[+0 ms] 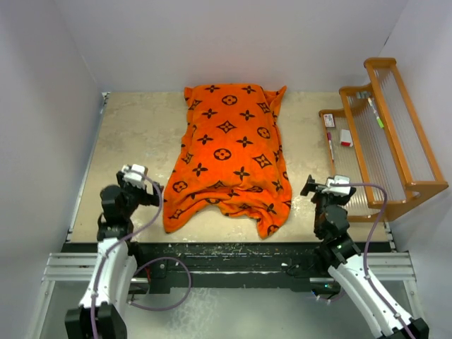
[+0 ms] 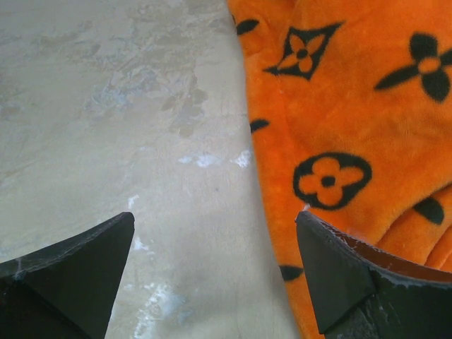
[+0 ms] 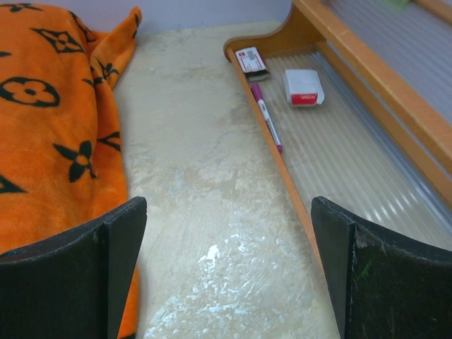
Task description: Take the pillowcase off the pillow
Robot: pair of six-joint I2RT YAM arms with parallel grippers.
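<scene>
The orange monogram pillowcase [image 1: 229, 159] is lying lengthwise down the middle of the table [image 1: 134, 134], its rumpled near hem pointing toward the arm bases. The pillow is not showing anywhere, so it is presumably sitting fully inside. The left gripper [image 1: 134, 174] is hovering just off the cover's left edge with its jaws spread wide and holding nothing. Its wrist view is showing one finger [image 2: 85, 261] over bare tabletop and the other over the fabric. The right gripper [image 1: 321, 187] is likewise gaping and empty, hanging between the cover's right edge and the wooden rack [image 1: 395, 141]. The step in hand appears to be the first grasp. It is probably going best if one arm is pinching only the loose plush at the slack near end, where the opening seems to be. The other arm should be pressing or clamping the stuffed bulk further up, so cover and filling are not sliding together. The right arm should be keeping away from the rack and the marker [image 3: 267, 119] lying in it.
</scene>
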